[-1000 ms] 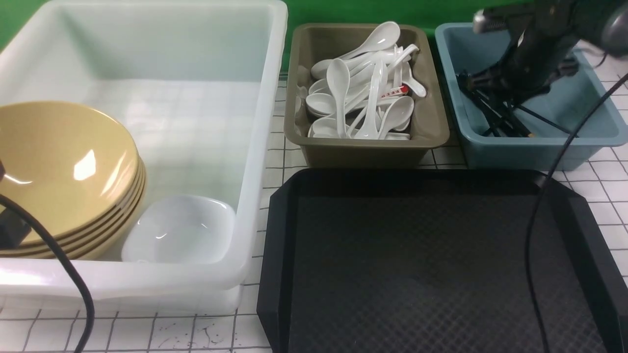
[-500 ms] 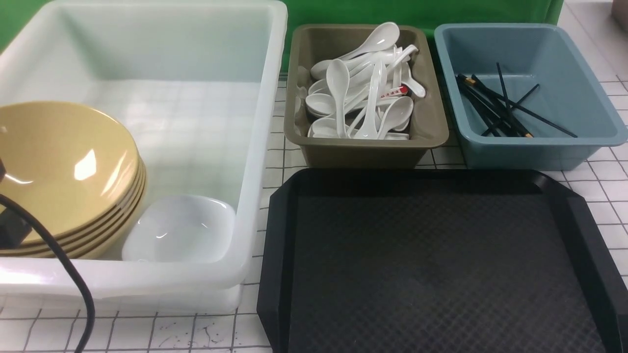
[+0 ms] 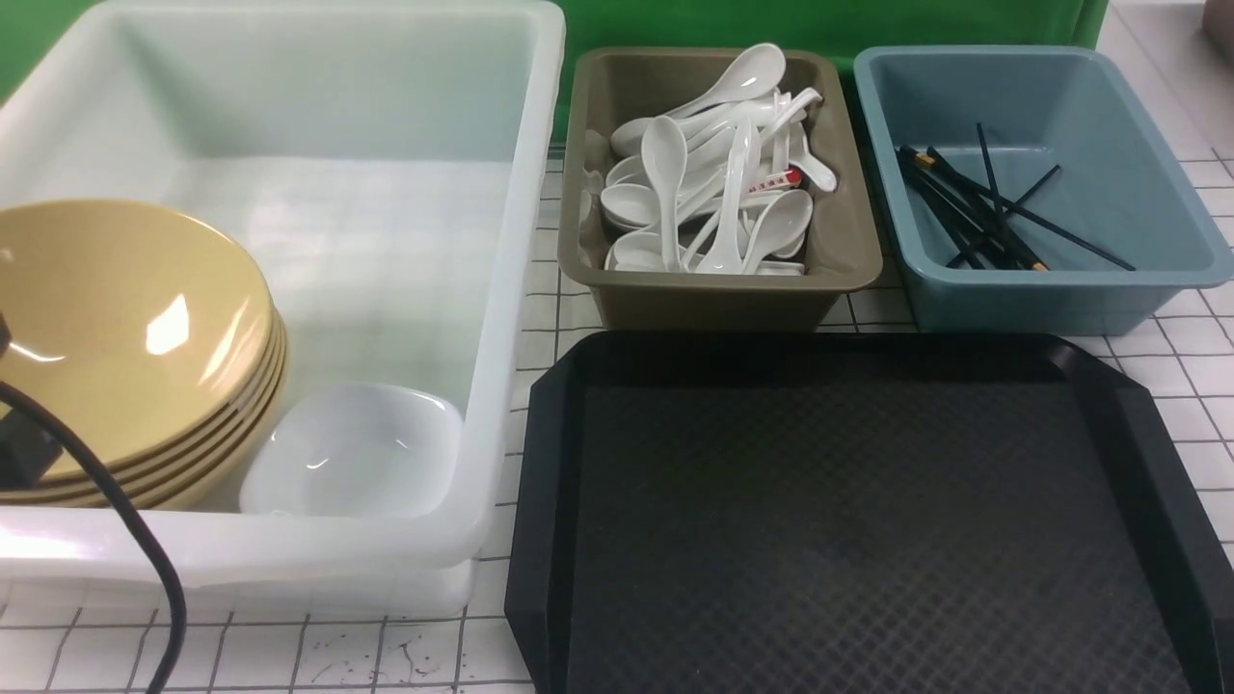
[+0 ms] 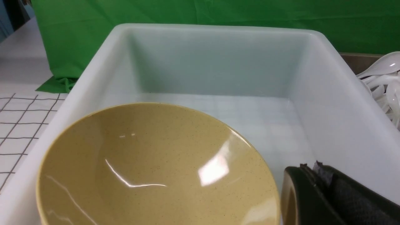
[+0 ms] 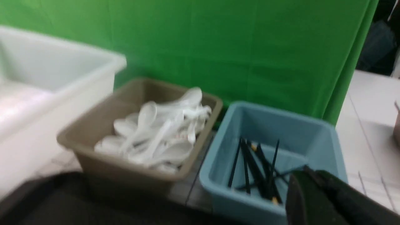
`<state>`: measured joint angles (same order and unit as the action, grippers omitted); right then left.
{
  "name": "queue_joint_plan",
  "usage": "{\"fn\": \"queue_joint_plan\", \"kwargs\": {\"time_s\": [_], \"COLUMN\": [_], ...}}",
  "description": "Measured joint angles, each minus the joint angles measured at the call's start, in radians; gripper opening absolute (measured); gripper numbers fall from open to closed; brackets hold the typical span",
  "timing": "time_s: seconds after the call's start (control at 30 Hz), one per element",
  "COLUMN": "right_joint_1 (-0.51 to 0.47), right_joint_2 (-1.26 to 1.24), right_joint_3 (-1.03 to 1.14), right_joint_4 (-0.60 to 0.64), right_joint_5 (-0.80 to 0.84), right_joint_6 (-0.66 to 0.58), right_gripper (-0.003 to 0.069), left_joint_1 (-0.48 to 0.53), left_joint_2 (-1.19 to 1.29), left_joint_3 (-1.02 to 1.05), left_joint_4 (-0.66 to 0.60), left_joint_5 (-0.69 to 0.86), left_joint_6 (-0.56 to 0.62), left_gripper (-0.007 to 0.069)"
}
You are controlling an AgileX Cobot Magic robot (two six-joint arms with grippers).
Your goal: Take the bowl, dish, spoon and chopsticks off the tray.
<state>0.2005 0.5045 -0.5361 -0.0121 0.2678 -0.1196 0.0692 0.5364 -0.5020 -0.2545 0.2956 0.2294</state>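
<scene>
Both pincers are fully closed with nothing between their tips: my left gripper [image 4: 312, 168] sits in front of the translucent white tub [image 3: 521, 289], near the yellow bowls, and my right gripper [image 5: 307, 175] shows in its own wrist view, in front of the blue bin. From where I watch, the bare floor of the black tray [image 3: 868, 530] faces me. I see the mustard-yellow bowl [image 3: 125, 328] on top of a tilted stack of matching bowls in the tub, at its left side. A white dish [image 3: 357, 448] rests beside that stack, in the tub's near corner. White spoons [image 3: 737, 193] lie heaped in the olive bin [image 3: 723, 299], beyond the tray. Just right of it, black chopsticks [image 3: 974, 212] lie crossed in the blue bin [image 3: 1060, 304], some showing gold bands.
</scene>
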Motion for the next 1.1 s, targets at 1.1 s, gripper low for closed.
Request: {"fn": "queue_joint_plan", "kwargs": {"time_s": [1.1], "right_joint_1": [-0.264], "right_joint_2": [-0.506], "right_joint_3": [0.563], "right_joint_4": [-0.007], "right_joint_5": [0.05], "right_joint_6": [0.147], "right_gripper": [0.0041], "left_joint_1": [0.0], "left_joint_2": [0.001], "left_joint_3": [0.005], "left_joint_4": [0.0], "left_joint_5": [0.031], "left_joint_6": [0.0], "left_gripper": [-0.0012]}}
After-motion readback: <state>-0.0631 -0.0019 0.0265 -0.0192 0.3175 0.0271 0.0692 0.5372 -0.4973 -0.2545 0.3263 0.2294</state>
